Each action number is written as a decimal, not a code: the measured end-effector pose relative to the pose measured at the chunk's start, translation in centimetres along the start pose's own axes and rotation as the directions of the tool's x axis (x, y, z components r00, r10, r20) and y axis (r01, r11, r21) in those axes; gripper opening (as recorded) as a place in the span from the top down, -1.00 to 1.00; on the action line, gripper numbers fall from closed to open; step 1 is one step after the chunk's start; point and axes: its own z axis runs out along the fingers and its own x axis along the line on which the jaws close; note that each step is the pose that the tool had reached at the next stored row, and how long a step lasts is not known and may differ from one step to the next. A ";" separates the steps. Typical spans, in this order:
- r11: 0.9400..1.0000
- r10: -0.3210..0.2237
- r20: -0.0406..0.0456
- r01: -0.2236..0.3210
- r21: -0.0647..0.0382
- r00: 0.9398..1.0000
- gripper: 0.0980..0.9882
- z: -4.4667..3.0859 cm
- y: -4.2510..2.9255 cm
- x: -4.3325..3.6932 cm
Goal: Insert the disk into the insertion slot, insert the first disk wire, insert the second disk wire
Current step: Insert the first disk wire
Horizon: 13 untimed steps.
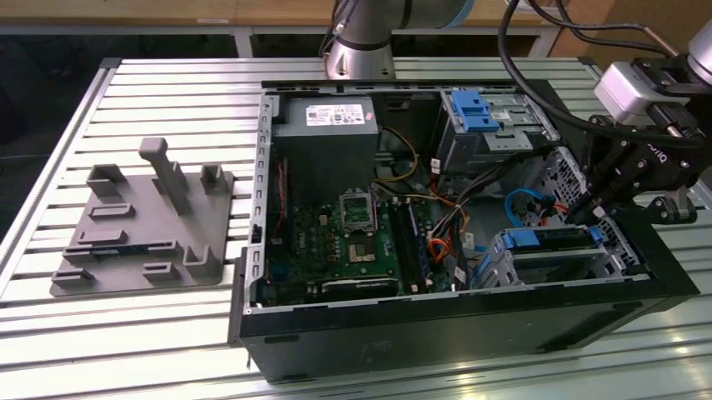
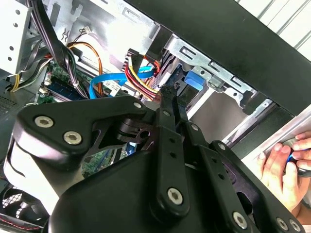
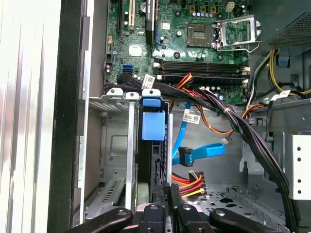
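Slatted metal desk (image 1: 167, 333), open computer case (image 1: 445, 333): the disk (image 3: 153, 124) sits in the insertion slot (image 3: 112, 145), and the fingers (image 3: 158, 194) are pinched narrow right beside that slot, holding nothing I can see. Danger: loose wires (image 3: 192, 180) near the slot could snag them.

In the first wrist view the disk (image 3: 153, 125), just ahead of the pincer (image 3: 166, 190), shows its blue carrier end alone. Its body is buried in the insertion slot (image 3: 114, 145), and the pincer's own links run off the picture's edge. In the second wrist view the pincer's black linkage covers much of the computer case (image 2: 228, 48) behind it, so whether its closed tips touch anything cannot be told, and beyond the case wall a person's hand (image 2: 284, 167) is cut off by the edge, gripping something too hidden to name.
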 end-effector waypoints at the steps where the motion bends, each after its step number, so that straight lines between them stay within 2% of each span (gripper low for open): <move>1: 1.000 0.000 0.000 0.000 0.000 1.000 0.86 0.03 -0.01 0.04; 6: 1.000 0.000 -0.005 0.000 0.000 1.000 0.86 0.06 0.00 0.10; 13: 1.000 0.000 -0.006 0.000 0.000 1.000 0.86 0.08 0.02 0.09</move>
